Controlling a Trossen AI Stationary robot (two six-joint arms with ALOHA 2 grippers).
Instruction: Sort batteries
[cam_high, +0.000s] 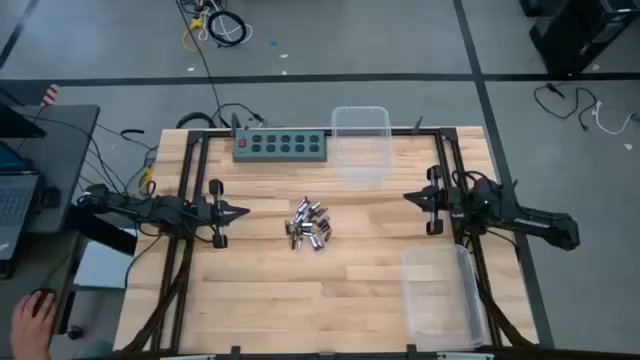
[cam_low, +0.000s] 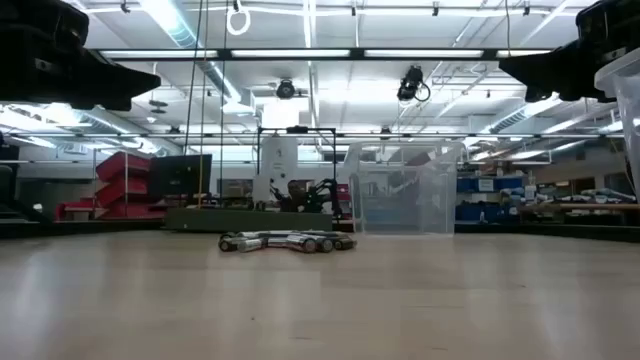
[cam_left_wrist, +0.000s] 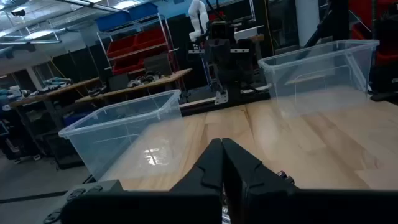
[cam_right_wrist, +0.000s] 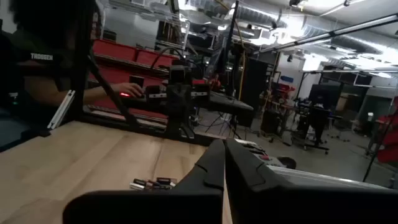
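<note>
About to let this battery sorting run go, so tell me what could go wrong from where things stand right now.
1. The batteries lie in a tight heap, touching each other; a shut left gripper or right gripper going in could scatter them or pinch two at once.
2. They are round, so a nudge may roll them across the table.
3. Both clear bins sit at the table's edges, so each carry is long.

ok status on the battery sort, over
Left gripper and right gripper shut, empty, flanking the pile. Batteries heaped mid-table, unsorted. Nothing blocking.
</note>
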